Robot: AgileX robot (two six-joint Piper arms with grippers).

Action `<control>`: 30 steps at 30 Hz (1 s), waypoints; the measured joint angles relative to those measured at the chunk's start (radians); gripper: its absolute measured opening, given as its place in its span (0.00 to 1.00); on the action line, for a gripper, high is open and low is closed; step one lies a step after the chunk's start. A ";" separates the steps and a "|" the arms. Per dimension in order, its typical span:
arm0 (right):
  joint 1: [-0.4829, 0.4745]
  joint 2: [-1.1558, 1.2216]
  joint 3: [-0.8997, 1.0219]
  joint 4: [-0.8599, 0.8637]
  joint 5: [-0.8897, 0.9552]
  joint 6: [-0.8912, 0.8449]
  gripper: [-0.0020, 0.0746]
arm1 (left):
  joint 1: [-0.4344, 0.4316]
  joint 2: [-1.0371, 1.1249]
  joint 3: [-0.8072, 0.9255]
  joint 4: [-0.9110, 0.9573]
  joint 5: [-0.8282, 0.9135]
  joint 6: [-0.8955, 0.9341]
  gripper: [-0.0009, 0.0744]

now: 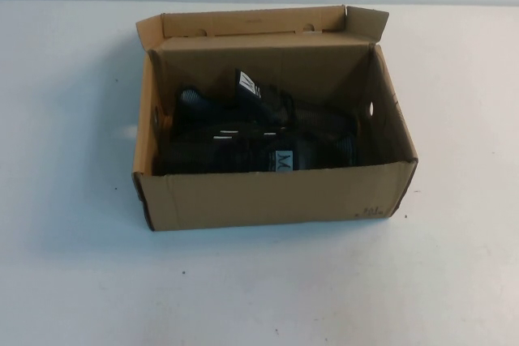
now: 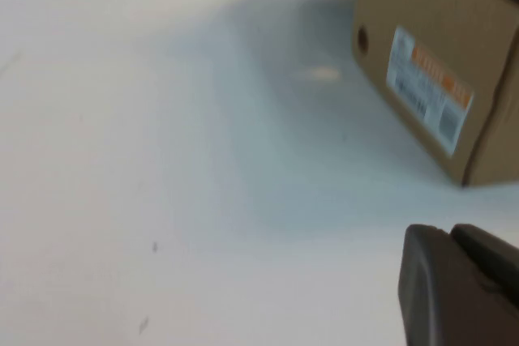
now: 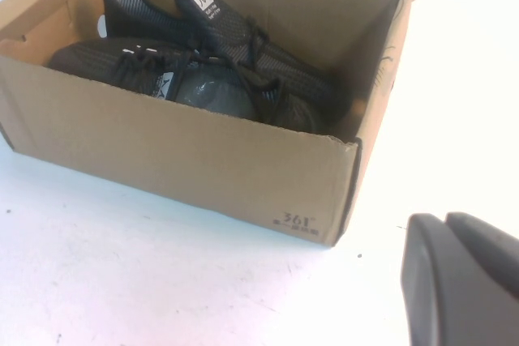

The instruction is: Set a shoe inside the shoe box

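Note:
The brown cardboard shoe box (image 1: pixel 276 196) stands open in the middle of the table, its flap lid up at the back. The shoe (image 1: pixel 235 151), black with a white tongue label, lies inside against the front wall; it also shows in the right wrist view (image 3: pixel 105 62). The matching black sneaker (image 1: pixel 246 87) lies behind it in the box. Neither gripper shows in the high view. My left gripper (image 2: pixel 450 237) is shut and empty over bare table, left of the box (image 2: pixel 422 30). My right gripper (image 3: pixel 444 224) is shut and empty, off the box's (image 3: pixel 186 160) front right corner.
The white table (image 1: pixel 81 281) surrounds the box on all sides. A white and orange sticker (image 2: pixel 428 87) is on the box's left end wall, next to a small round hole (image 2: pixel 362 39).

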 joint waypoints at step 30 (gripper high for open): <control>-0.039 -0.042 0.008 0.029 0.000 0.000 0.01 | 0.000 0.000 0.000 0.012 0.082 -0.012 0.01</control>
